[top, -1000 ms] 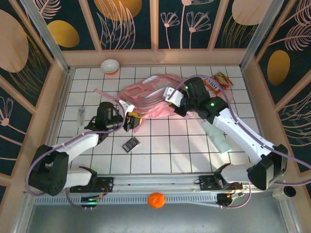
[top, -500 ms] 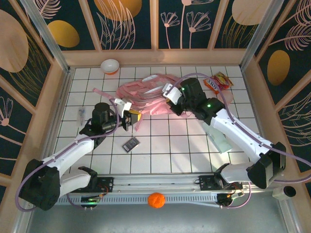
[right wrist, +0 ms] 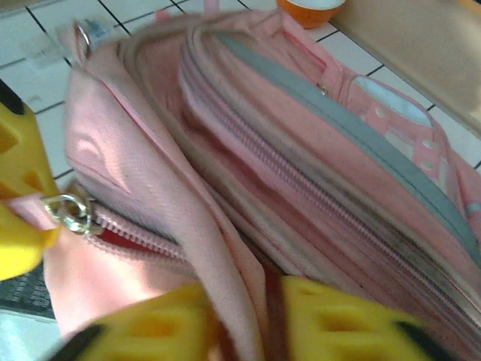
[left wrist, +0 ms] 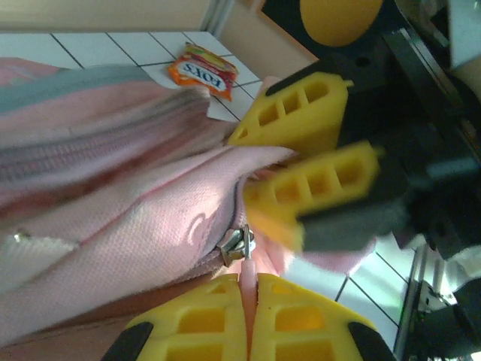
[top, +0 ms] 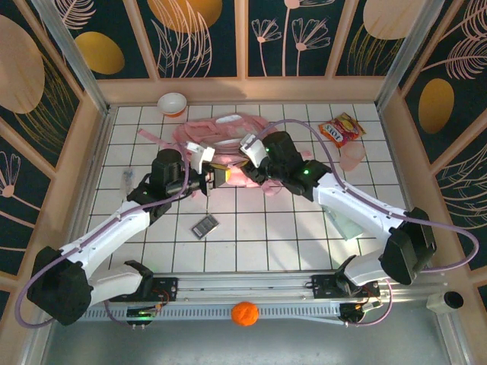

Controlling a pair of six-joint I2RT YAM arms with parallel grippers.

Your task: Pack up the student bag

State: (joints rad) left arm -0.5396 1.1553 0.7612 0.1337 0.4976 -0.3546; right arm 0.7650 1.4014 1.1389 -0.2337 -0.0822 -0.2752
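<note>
Yellow-fingered left hand (left wrist: 249, 282) first: sits fully closed, pinching the pink tab of the zip pull (left wrist: 239, 244) flat between its pads, with the metal slider just past the fingertips. Meets the right hand (left wrist: 248, 164) almost tip to tip at the same seam. As for that right hand: stands partway open, with a fold of pink fabric lying between the fingers (right wrist: 338, 323) and a dark gap beside the fold; cannot tell whether either pad presses on it. Around both, the student bag (right wrist: 316, 143): lies slumped and rumpled on the white tiled table (top: 259, 243), toward the far middle, with rows of zip and a grey band running across its upper side. Seen from above, reaches both hands at its near edge, left arm coming in from the left, right arm from the right. Beyond the bag, by the far wall: a white bowl (top: 173, 103) with an orange base. Off to the far right, apart from the bag: an orange snack packet (top: 338, 131). Nearer the arm bases, well apart from the bag: a small dark flat item (top: 205, 225) on the tiles. At the near rail, between the two bases: an orange ball (top: 244, 313).
</note>
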